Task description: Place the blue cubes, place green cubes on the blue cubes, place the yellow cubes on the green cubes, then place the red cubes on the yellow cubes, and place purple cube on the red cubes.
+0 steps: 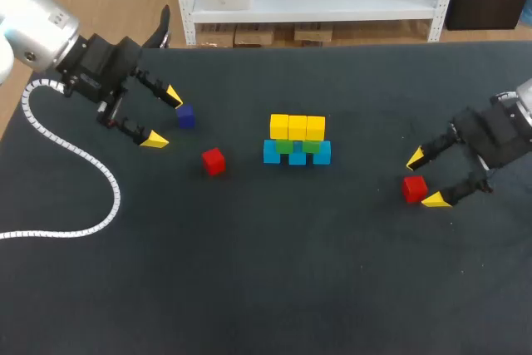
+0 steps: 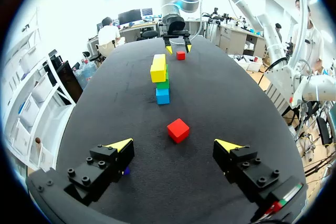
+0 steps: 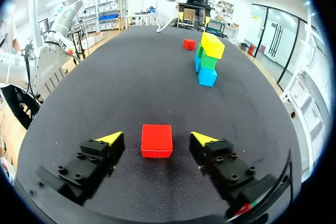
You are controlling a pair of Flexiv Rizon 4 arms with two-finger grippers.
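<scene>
The right arm reaches in low from the right of the stack [image 1: 298, 140]. Its right tool [image 1: 426, 179] is wide open around a red cube [image 1: 414, 189], and the fingers do not touch it. Left of the stack, the left tool [image 1: 164, 118] is wide open and holds nothing, with the purple cube [image 1: 185, 115] just beside one finger. A second red cube [image 1: 214, 161] lies on the counter [image 1: 249, 272] near the stack's left.

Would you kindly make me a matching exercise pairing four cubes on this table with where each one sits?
Things:
1. purple cube
2. yellow cubes
3. left red cube
4. right red cube

Places:
A. between the open fingers of the right gripper
B. top row, resting on the green cubes
C. close to one finger of the left gripper
D. alone on the table, apart from both grippers

Pairs: 1-C, 2-B, 3-D, 4-A.
</scene>
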